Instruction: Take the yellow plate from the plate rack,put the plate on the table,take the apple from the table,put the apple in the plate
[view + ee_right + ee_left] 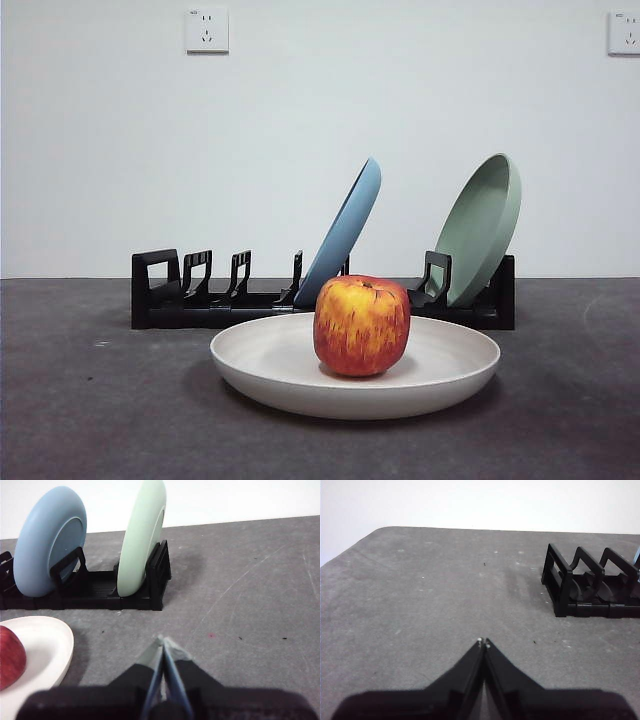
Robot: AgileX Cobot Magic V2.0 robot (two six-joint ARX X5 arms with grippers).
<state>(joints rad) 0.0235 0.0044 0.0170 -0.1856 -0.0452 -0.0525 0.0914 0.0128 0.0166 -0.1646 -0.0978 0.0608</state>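
The yellow plate [300,375] lies flat on the table [80,400] in front of the plate rack [200,300]. The apple [361,325] stands upright in the plate's middle, red streaked with yellow. In the right wrist view the plate's edge [45,645] and part of the apple [10,655] show at one side. My right gripper [163,641] is shut and empty, over bare table beside the plate. My left gripper [483,641] is shut and empty too, over bare table off the rack's end [560,587]. Neither arm shows in the front view.
A light blue plate [345,230] leans in the rack's middle slots and a sage green plate [480,225] stands at its right end. Both show in the right wrist view, blue plate [47,540] and green plate [142,535]. The rack's left slots hold nothing.
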